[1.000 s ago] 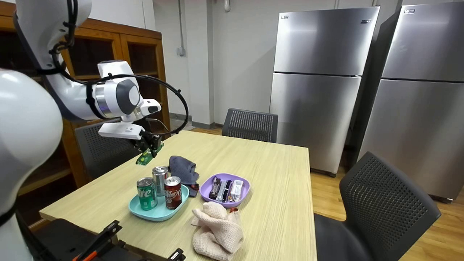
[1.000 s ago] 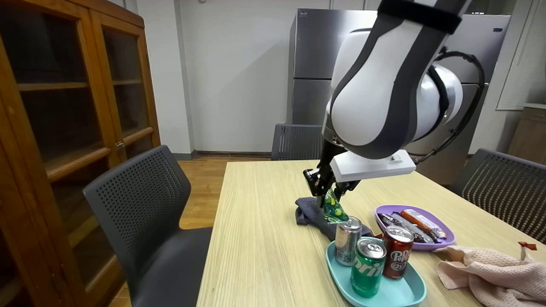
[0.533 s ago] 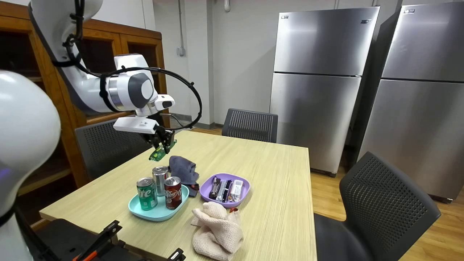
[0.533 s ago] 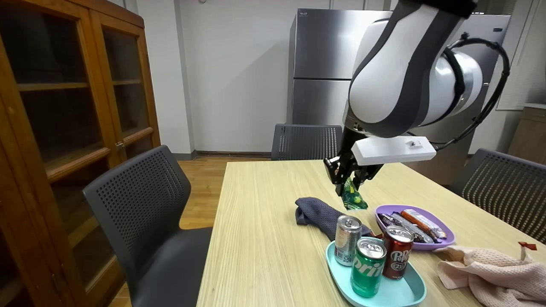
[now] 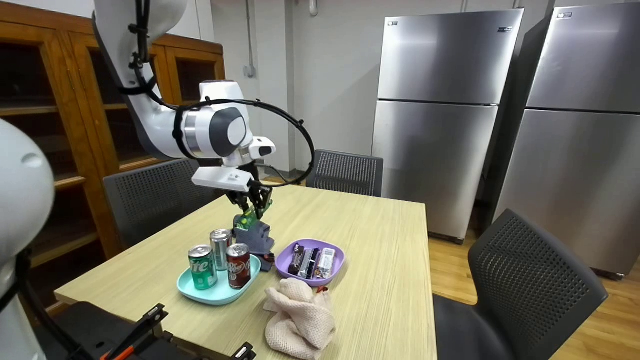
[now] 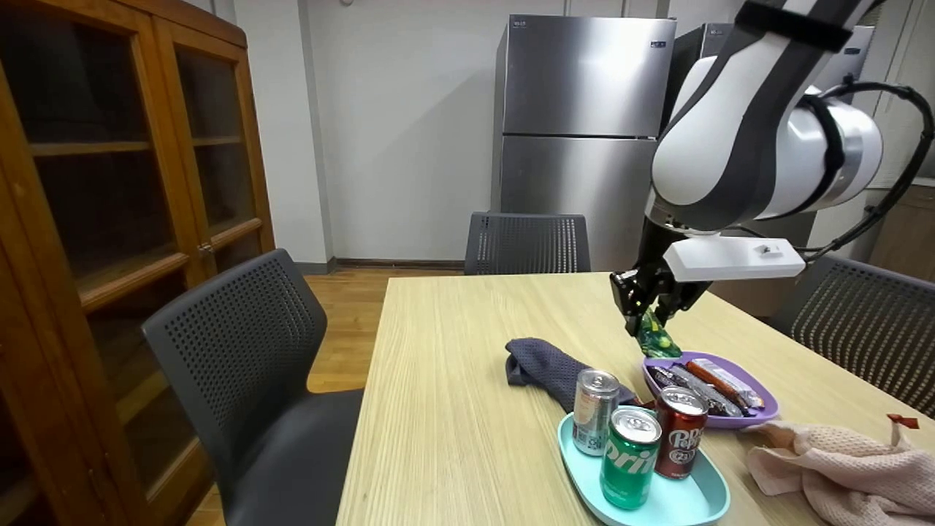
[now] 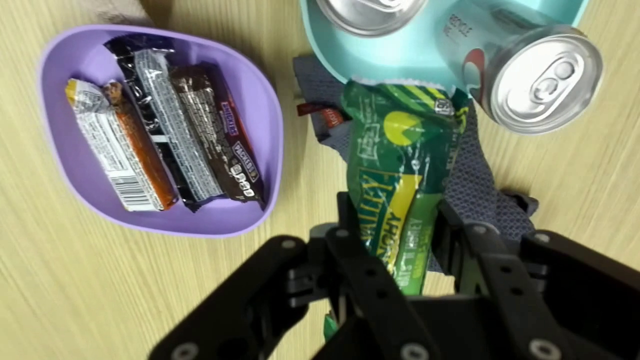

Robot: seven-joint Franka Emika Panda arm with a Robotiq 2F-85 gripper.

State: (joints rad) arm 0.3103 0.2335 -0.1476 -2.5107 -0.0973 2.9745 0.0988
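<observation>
My gripper (image 7: 395, 207) is shut on a green wrapped granola bar (image 7: 400, 145), its fingers on the two long sides of the wrapper. The bar hangs tilted above the table in both exterior views, below the gripper (image 6: 646, 321). Behind the bar in the wrist view lies a dark grey cloth (image 7: 475, 187). Left of it sits a purple tray (image 7: 262, 130) holding several wrapped bars. At the top of that view is a teal tray (image 7: 390, 60) with a silver can (image 7: 545, 85). The bar's lower part is partly hidden by the gripper.
In both exterior views a green can (image 6: 630, 460) and a dark red can (image 6: 681, 438) also stand on the teal tray. A crumpled beige cloth (image 5: 300, 320) lies near the purple tray (image 5: 284, 262). Chairs (image 6: 248, 365) surround the wooden table (image 5: 380, 250).
The gripper has moved right in both exterior views, carrying the green bar from beyond the silver can toward the purple tray's side. Trays, cans and cloths stay where they were.
</observation>
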